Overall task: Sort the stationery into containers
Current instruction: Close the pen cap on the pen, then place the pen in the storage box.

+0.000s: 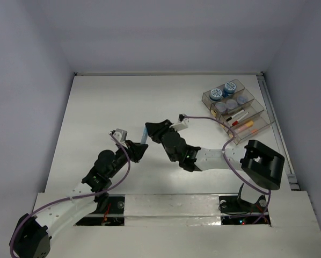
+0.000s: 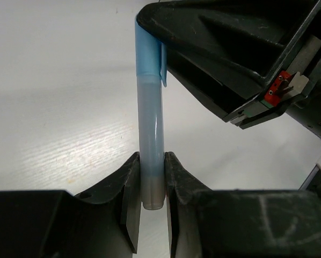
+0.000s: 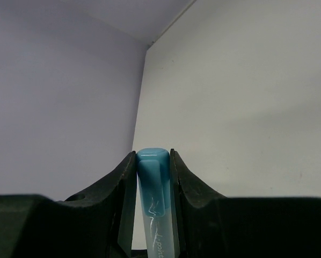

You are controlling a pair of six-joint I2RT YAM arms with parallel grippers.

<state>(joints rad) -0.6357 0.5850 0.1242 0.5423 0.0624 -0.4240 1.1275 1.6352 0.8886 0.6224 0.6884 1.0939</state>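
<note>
A pen with a light-blue cap and a pale translucent barrel (image 1: 144,138) is held above the table between both arms. My left gripper (image 1: 138,150) is shut on the barrel's blunt end; in the left wrist view the pen (image 2: 150,123) rises from between its jaws (image 2: 151,180). My right gripper (image 1: 151,129) is shut on the cap end; in the right wrist view the cap (image 3: 152,172) sits between its jaws (image 3: 152,161). The clear smoky-brown organiser tray (image 1: 257,110) stands at the far right, with jars with blue patterned lids (image 1: 216,94) in it.
The tray also holds smaller jars (image 1: 231,104), a white and red pen (image 1: 239,118) and orange and pink sticks (image 1: 245,127). White walls close in the table on the left, the back and the right. The right arm's body (image 2: 241,59) fills the upper right of the left wrist view.
</note>
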